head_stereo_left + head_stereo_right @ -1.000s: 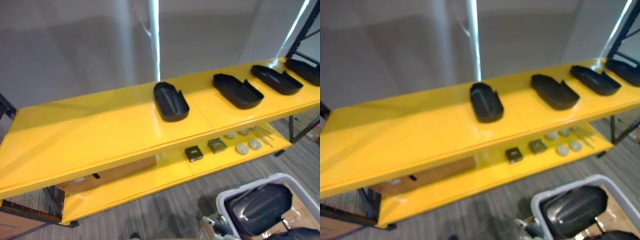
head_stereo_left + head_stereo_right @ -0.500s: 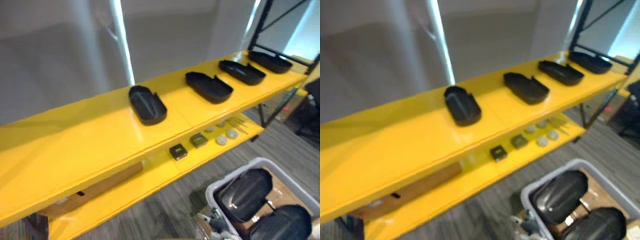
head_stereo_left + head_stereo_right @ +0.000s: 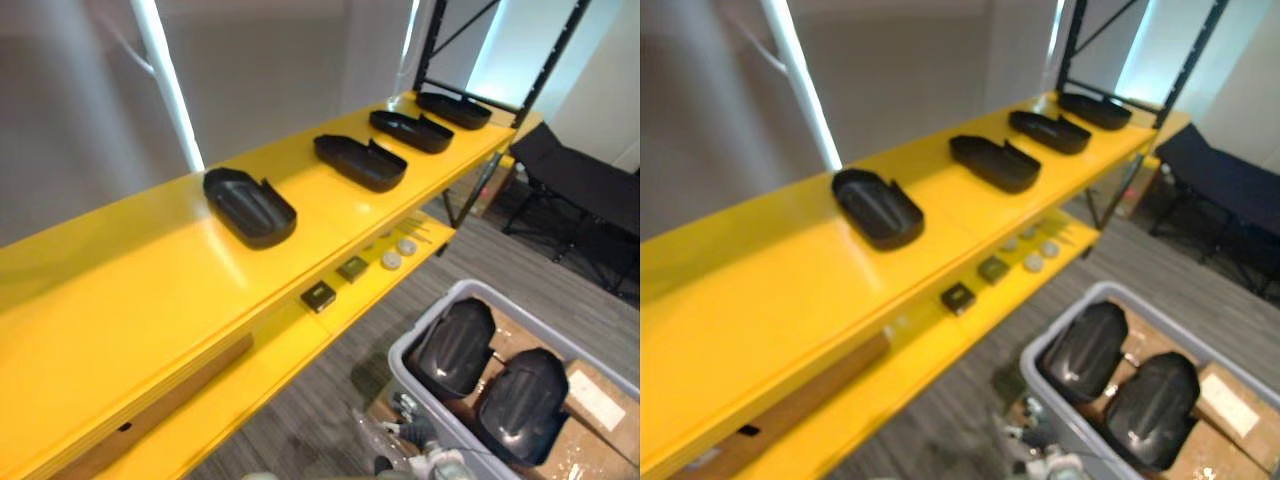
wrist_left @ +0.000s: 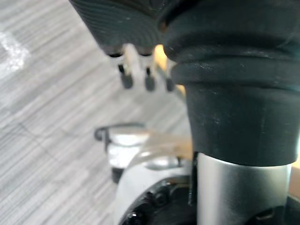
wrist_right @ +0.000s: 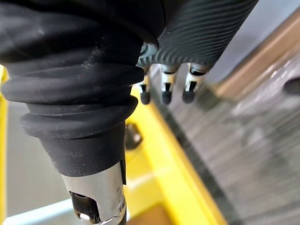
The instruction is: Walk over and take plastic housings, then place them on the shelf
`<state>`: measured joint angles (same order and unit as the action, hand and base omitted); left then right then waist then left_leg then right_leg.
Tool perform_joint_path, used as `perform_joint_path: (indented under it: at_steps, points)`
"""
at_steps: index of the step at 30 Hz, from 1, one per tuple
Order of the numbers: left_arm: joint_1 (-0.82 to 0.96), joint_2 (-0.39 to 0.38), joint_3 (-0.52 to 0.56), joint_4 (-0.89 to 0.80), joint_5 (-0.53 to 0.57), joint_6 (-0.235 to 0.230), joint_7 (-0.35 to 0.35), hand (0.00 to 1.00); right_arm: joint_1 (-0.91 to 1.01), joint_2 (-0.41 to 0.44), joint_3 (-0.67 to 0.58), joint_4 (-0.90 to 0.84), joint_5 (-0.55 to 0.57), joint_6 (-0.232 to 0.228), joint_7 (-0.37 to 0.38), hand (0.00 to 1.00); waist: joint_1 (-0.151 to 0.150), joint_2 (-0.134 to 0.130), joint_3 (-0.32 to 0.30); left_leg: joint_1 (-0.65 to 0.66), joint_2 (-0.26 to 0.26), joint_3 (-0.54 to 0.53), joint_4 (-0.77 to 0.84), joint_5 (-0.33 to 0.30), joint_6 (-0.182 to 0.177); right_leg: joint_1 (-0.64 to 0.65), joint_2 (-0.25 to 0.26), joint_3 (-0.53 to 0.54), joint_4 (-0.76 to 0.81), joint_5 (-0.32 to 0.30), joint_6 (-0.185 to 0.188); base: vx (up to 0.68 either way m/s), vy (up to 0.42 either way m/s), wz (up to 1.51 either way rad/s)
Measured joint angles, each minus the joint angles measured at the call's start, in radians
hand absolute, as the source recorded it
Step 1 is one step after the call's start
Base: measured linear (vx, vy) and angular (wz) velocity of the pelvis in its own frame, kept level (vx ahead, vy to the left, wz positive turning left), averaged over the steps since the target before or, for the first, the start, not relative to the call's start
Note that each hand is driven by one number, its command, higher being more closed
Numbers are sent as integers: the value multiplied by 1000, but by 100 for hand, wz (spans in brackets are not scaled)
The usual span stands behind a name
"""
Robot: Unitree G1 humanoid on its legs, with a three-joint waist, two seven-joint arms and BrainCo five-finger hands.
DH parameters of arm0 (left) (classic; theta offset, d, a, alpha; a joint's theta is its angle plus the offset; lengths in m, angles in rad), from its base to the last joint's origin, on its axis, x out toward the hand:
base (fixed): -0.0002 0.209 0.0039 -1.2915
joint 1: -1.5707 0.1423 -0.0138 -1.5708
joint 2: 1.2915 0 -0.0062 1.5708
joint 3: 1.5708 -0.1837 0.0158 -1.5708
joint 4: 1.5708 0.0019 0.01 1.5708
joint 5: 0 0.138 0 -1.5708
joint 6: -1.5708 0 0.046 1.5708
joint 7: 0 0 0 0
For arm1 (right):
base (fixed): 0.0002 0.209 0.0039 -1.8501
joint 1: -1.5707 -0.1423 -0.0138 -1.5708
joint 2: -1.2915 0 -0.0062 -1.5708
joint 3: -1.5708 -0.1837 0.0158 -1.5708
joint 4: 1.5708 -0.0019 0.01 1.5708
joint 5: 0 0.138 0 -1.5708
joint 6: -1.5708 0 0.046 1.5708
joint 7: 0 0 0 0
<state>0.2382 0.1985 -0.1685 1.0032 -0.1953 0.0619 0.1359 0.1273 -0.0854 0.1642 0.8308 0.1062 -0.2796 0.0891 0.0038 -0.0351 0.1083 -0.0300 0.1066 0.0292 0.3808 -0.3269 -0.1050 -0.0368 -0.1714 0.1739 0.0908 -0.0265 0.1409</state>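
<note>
left hand (image 4: 134, 58) and right hand (image 5: 166, 89) hang empty, fingers relaxed | view has turned right, things unmoved | two plastic housings (image 3: 452, 345) now in sight inside grey bin (image 3: 427, 318), four more housings (image 3: 248, 205) on yellow shelf (image 3: 150, 290) | picking probably comes next

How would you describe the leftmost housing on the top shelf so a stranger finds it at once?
Find the long yellow shelf. Four black housings lie in a row on its top board. Take the housing at the left end: it alone has only bare board on its left.
</note>
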Motion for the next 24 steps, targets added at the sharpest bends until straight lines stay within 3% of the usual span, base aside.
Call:
perform_joint_path:
  at_steps: [3, 7, 10, 13, 14, 15, 16, 18, 20, 21, 22, 23, 24]
  points:
    - [-1, -28, 37, 2, 13, -10, 32, 0, 3, -11, 4, -3, 8, -8, -4, 0, 1, 30, 9, -50, 10, -30, 80, -43, -2, -22, 13, -13, 38, -29, 27, -18, 39, 19]
    - [-5, -41, 73, 0, 60, -30, 42, 0, 44, -23, 19, -81, 42, -29, -64, 0, -19, 35, 26, -92, 26, -44, 174, -91, 3, -68, 40, 8, 132, -38, 40, 40, 60, -8]
    - [-8, -29, 78, -13, 86, -40, 32, 0, 87, -21, 19, -190, 124, -70, -90, 0, -18, 23, 83, -27, 51, 33, 182, -108, 13, -111, 75, 43, 241, 13, -11, -67, 155, -79]
    - [-9, -20, 75, -24, 79, -38, 28, 0, 115, -27, 51, -304, 128, -101, -54, 0, -21, 14, 102, 21, 57, 157, 135, -92, 45, -132, 66, -44, 152, 189, -28, -173, 199, -119]
    - [-10, -21, 67, -23, 72, -36, 27, 0, 108, -28, 65, -324, 129, -106, -38, 0, -21, 24, 111, 25, 66, 206, 111, -73, 71, -143, 68, -59, 160, 184, -47, -237, 145, -85]
    - [-14, -21, 63, -23, 49, -33, 23, 0, 111, -28, 78, -327, 128, -106, -24, 0, -29, 27, 126, 31, 68, 231, 88, -54, 81, -149, 69, -109, 244, 125, -74, -149, 57, -71]
    - [-16, -21, 62, -23, 45, -31, 21, 0, 113, -28, 84, -326, 128, -106, -24, 0, -29, 27, 126, 33, 68, 244, 73, -42, 84, -153, 68, -139, 282, 92, -87, -161, 69, -52]
    - [-20, -23, 61, -32, 36, -19, 21, 0, 97, -28, 96, -325, 123, -105, -24, 0, -18, 28, 129, 40, 69, 301, 18, 7, 88, -132, 32, -269, 361, 10, -148, -75, 21, -61]
    - [-11, -23, 71, -39, 34, -14, 21, 0, 73, -28, 113, -311, 106, -106, -25, 0, -11, 19, 128, 43, 66, 343, 15, 18, 86, -117, -5, -341, 350, 19, -151, -72, -22, -88]
    - [-15, -31, 91, -35, 39, -5, 21, 0, 49, -29, 139, -310, 89, -108, -26, 0, -3, 19, 129, 45, 55, 336, -12, 30, 100, -116, 32, -377, 285, 68, -203, -132, -26, -117]
    - [-17, -40, 97, -27, 46, 5, 21, 0, 40, -34, 152, -310, 88, -110, -26, 0, 4, 32, 122, 49, 62, 332, -48, 36, 109, -107, 61, -360, 219, 110, -207, -173, -46, -144]
    - [-23, -61, 113, 0, 52, 13, 28, 0, 22, -50, 162, -310, 85, -112, -26, 0, 17, 66, 107, 62, 111, 378, -103, 71, 79, -82, 83, -355, 156, 120, -231, -158, -82, -97]
    - [-24, -60, 118, -1, 59, 15, 28, 0, 19, -44, 168, -313, 84, -113, -25, 0, 12, 52, 109, 66, 109, 396, -130, 101, 73, -91, 43, -391, 299, 47, -243, -75, -110, -79]
